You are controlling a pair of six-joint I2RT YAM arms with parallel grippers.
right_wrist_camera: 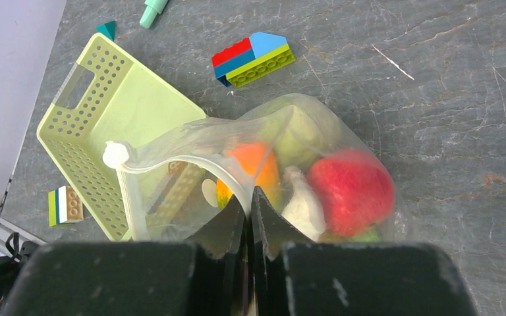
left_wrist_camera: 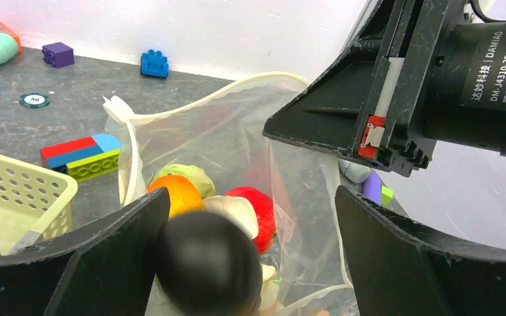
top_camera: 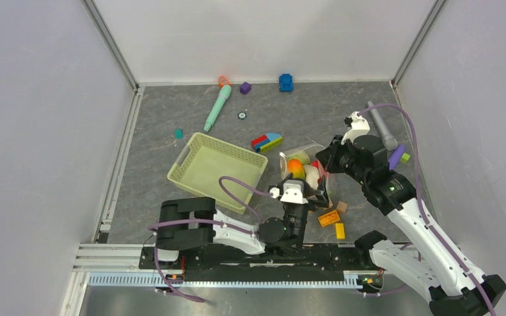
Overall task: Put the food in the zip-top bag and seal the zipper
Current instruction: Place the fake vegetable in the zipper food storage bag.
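Across a gray, veined table (top_camera: 342, 112) boxed by white walls (top_camera: 270, 33), loose toys are lying scattered toward the far edge. A pale green basket (top_camera: 214, 171) is sitting left of the table's centre, tilted toward the near-left corner. A red, blue and green block (top_camera: 266, 141) is lying just beyond its far-right corner.

The zip-top bag (left_wrist_camera: 237, 138) is standing right of centre, mouth gaping. It is holding a tomato (right_wrist_camera: 350, 191), a mango (right_wrist_camera: 253, 164), a cabbage (right_wrist_camera: 300, 135) and a white piece (right_wrist_camera: 303, 207).

The right gripper (right_wrist_camera: 249, 197) is pinching the bag's rim, its jaws pressed together where the zipper (right_wrist_camera: 128, 197) curves in. The left gripper (left_wrist_camera: 250, 197) is hanging over the mouth with its jaws spread wide. A dark eggplant (left_wrist_camera: 207, 263) is sitting between them, against the left finger and clear of the right one.
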